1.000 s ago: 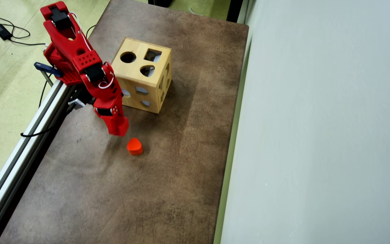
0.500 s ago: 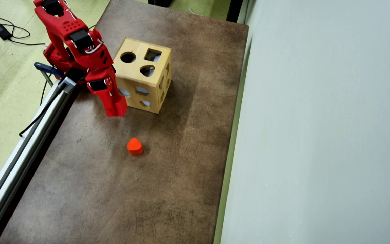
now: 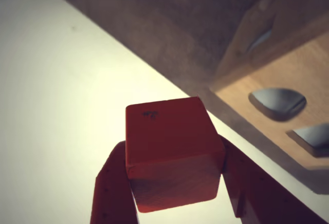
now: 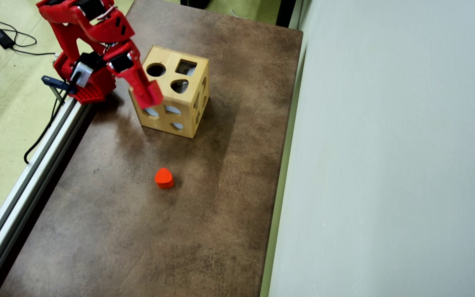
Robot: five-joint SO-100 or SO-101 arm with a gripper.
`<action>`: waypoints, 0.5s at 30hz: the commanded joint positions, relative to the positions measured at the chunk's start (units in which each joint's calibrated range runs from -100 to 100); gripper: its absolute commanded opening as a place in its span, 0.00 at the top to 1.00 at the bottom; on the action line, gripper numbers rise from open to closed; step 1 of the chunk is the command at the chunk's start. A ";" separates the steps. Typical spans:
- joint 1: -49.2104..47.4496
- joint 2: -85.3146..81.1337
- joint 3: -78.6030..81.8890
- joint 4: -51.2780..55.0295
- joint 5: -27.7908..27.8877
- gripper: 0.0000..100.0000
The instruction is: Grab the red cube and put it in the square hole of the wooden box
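- Upper left of the overhead view: the red arm (image 4: 93, 45) reaches from its base toward the wooden box (image 4: 171, 97); its tip overlaps the box's near top corner, so a careless swing could knock or shift the box.
- Lower centre of the wrist view: the fingers (image 3: 175, 183) are clenched on the red cube (image 3: 172, 149), one finger on each side face. The grip appears to sit low on the cube, so it may twist or slip if a corner catches.
- Upper centre of the overhead view: the square hole (image 4: 186, 67) lies on the box top, beside a round hole (image 4: 156, 70). A cube turned out of line with the hole's edges would likely jam on the rim.
- Centre of the overhead view: a rounded red block (image 4: 164, 178) rests on the desk (image 4: 118, 231), well apart from the box.
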 commanded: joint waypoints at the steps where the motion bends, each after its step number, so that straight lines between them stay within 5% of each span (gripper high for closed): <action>1: -5.14 -2.65 -4.32 0.25 2.69 0.98; 15: -11.98 -2.65 -3.51 4.92 10.99 0.98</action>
